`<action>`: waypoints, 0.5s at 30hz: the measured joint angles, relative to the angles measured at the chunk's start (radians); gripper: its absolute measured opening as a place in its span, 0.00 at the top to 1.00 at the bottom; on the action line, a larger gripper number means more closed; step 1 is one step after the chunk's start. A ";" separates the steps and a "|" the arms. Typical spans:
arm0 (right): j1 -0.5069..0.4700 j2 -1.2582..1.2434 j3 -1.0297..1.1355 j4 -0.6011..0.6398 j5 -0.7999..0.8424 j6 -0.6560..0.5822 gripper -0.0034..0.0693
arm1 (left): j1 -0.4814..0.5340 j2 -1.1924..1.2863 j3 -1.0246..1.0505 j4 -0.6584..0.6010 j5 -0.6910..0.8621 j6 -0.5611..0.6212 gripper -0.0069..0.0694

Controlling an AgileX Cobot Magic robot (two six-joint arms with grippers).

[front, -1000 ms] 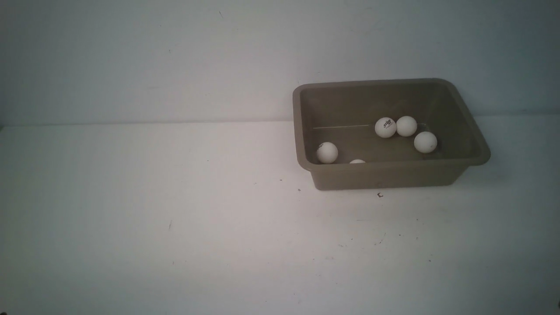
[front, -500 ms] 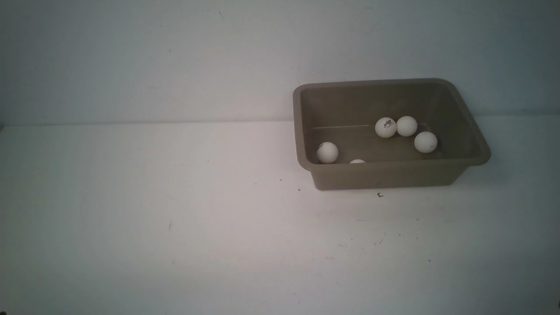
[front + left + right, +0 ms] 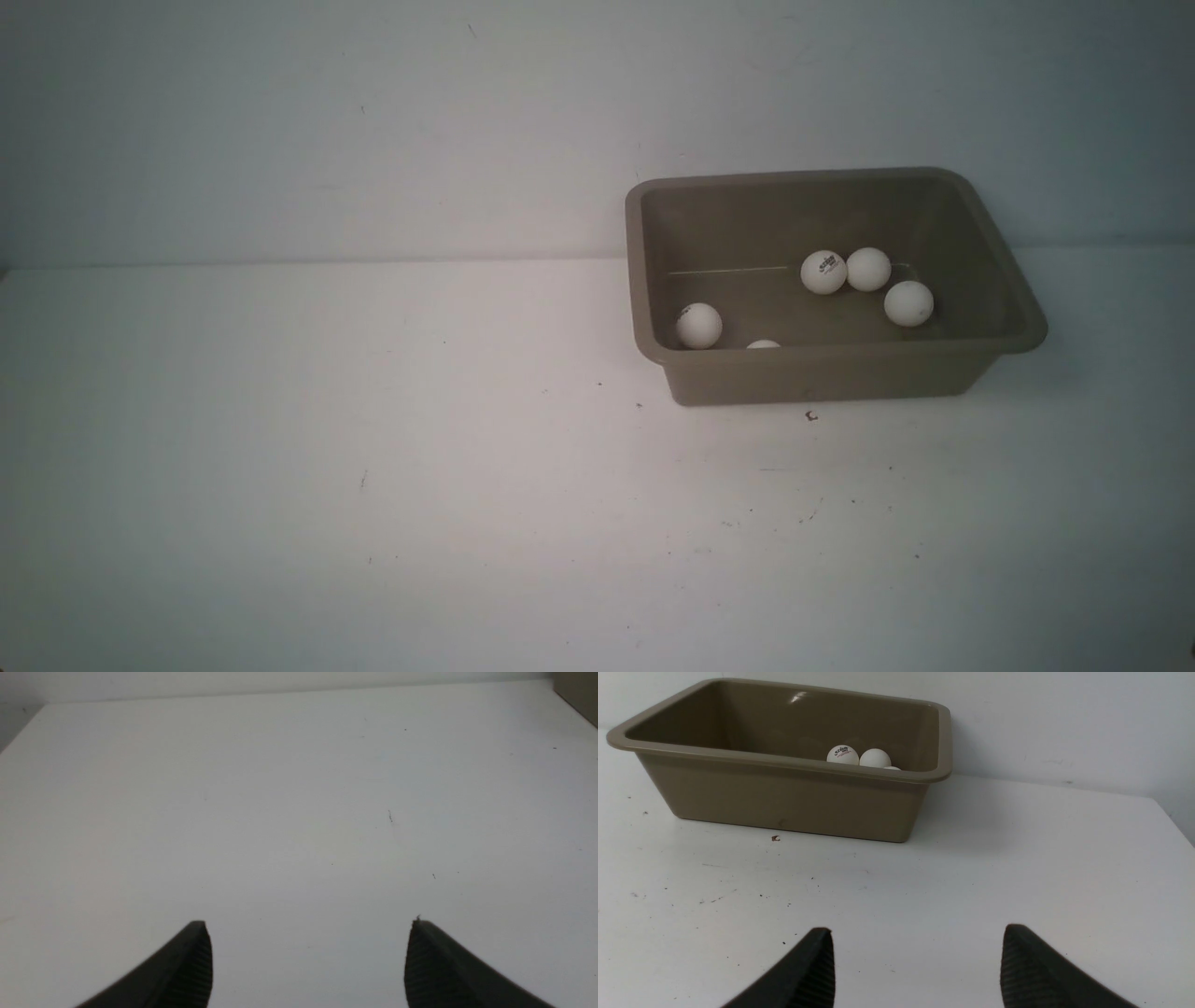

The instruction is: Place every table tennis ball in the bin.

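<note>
Table tennis balls (image 3: 823,272) are all sitting inside the bin (image 3: 1013,280), five showing, none lying on the table (image 3: 373,467). Left gripper (image 3: 308,924) and right gripper (image 3: 917,931) are hanging open, holding nothing. Task is looking finished.

White table (image 3: 373,448) with small dark specks, brightest mid-frame, dimmer toward 3 and 9 o'clock; plain pale wall (image 3: 327,121) at 12 o'clock.

One bin (image 3: 1022,322) holds five table tennis balls (image 3: 823,272), the fifth barely visible behind its near rim.
</note>
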 joint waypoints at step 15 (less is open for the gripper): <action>0.000 0.000 0.000 0.000 0.000 0.000 0.35 | 0.000 0.000 0.000 0.096 0.000 -0.014 0.26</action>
